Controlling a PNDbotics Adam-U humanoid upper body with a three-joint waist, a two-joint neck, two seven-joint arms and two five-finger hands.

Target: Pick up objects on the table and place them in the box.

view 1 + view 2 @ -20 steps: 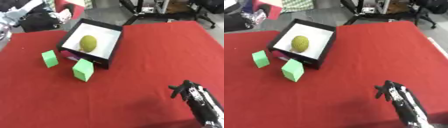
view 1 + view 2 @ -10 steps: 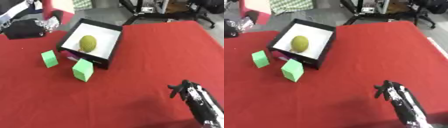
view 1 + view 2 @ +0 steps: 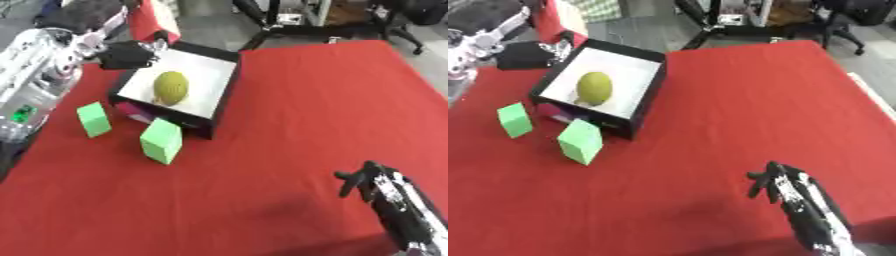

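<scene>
A black box with a white floor (image 3: 223, 82) stands at the far left of the red table, and a yellow-green round fruit (image 3: 171, 86) lies inside it. Two green blocks lie in front of the box, a small one (image 3: 94, 119) and a larger one (image 3: 162, 140). Something pink (image 3: 133, 111) shows against the box's near wall. My left hand (image 3: 128, 54) hovers at the box's far left corner. A red and white shape (image 3: 149, 21) sits just above it; whether the hand holds it is unclear. My right hand (image 3: 378, 186) rests open at the lower right, fingers pointing left.
My silver left forearm (image 3: 35, 70) runs along the table's left edge. Chair legs and stands (image 3: 289, 22) lie on the floor beyond the far edge. The red cloth (image 3: 315, 100) stretches to the right of the box.
My left hand has moved right and nearer, from beyond the table's far left corner to the box's far left corner. The right hand has stayed put.
</scene>
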